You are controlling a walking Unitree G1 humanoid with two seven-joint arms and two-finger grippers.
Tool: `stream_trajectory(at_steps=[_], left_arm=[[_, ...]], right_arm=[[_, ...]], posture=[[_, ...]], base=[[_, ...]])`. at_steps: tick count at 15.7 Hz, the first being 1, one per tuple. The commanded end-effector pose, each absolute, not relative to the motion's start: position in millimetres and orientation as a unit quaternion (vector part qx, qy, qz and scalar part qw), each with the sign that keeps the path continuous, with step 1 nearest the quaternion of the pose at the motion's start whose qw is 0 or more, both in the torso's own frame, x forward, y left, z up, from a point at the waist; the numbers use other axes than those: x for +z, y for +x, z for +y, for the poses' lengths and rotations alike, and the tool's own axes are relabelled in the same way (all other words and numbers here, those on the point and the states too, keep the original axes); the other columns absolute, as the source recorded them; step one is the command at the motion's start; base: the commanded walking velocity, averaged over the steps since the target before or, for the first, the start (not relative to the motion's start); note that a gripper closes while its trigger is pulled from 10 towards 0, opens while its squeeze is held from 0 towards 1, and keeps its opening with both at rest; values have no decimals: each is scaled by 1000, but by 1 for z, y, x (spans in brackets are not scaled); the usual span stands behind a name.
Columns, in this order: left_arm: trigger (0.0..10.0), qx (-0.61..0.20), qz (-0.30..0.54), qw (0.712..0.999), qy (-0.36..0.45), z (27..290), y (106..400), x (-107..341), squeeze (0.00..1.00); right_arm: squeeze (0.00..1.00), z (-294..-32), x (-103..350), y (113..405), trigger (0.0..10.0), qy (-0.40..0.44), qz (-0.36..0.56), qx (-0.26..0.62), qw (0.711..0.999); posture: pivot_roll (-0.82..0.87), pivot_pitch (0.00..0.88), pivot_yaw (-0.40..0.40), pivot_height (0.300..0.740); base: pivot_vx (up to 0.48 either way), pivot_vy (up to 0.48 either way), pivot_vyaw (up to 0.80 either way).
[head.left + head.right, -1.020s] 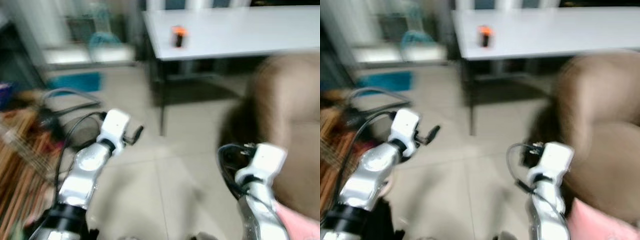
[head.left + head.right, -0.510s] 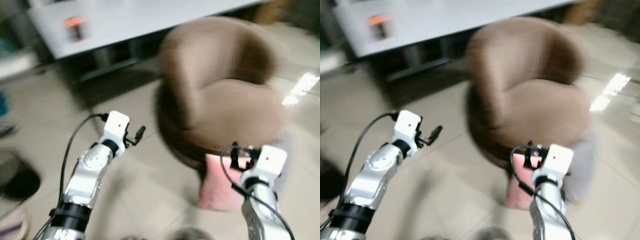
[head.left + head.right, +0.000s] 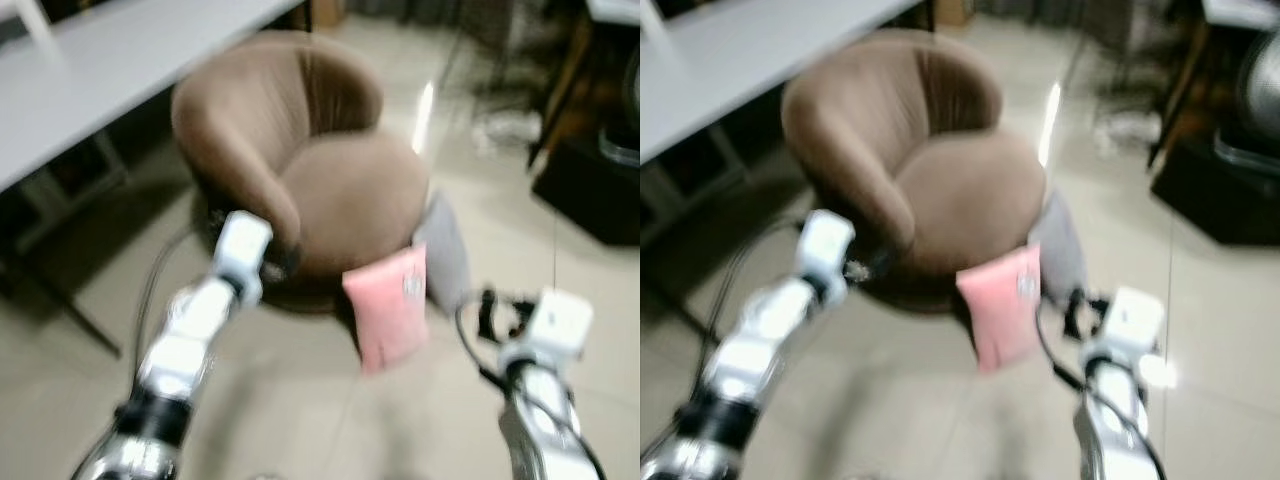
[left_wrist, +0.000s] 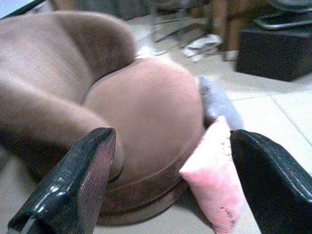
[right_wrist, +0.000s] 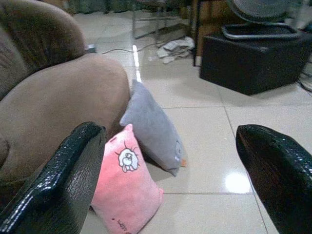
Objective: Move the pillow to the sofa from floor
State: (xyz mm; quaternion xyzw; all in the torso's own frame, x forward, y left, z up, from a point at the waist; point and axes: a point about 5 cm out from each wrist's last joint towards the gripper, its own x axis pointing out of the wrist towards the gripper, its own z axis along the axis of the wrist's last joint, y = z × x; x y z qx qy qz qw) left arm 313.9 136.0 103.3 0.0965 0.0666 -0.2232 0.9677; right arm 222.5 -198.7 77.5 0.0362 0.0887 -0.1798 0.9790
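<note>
No text, label, brand, number or sign can be read anywhere; only a small cartoon face is printed on the pink pillow (image 5: 127,187), and tiny dark marks near its lower edge are too small to be made out.

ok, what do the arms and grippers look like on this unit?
Two silver metallic arms with dark joint bands, each ending in a white boxy wrist block. Thin black cables loop beside both forearms. The left gripper and right gripper each have two long black fingers with a finely textured surface.
</note>
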Motion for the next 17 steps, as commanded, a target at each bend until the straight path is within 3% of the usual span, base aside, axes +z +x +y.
stream_trajectory(at_steps=[1, 5, 7, 11, 17], left_arm=[[10000, -221, 56, 966, 119, 143, 315, 106, 0], [10000, -221, 49, 966, 122, 141, 314, 107, 0], [10000, -213, 31, 974, 74, 141, 310, 110, 0], [10000, -217, 9, 974, 68, 143, 309, 114, 0], [10000, -207, 3, 976, 71, 146, 314, 118, 0]], right_arm=[[0, -192, 80, 225, 10000, 40, 87, -171, 981], [0, -191, 80, 229, 10000, 25, 86, -152, 984], [0, -185, 87, 236, 10000, 20, 45, -96, 994], [0, -170, 96, 241, 10000, -25, 17, -13, 999], [0, -167, 93, 246, 10000, -29, 18, -13, 999]], posture=[[12, 54, 45, 740], [15, 53, 36, 740], [21, 55, 28, 740], [22, 57, 19, 740], [22, 64, 22, 740]], base=[[0, 0, -800], [0, -448, -800], [0, -172, -794], [72, 0, 0], [367, 0, 0]])
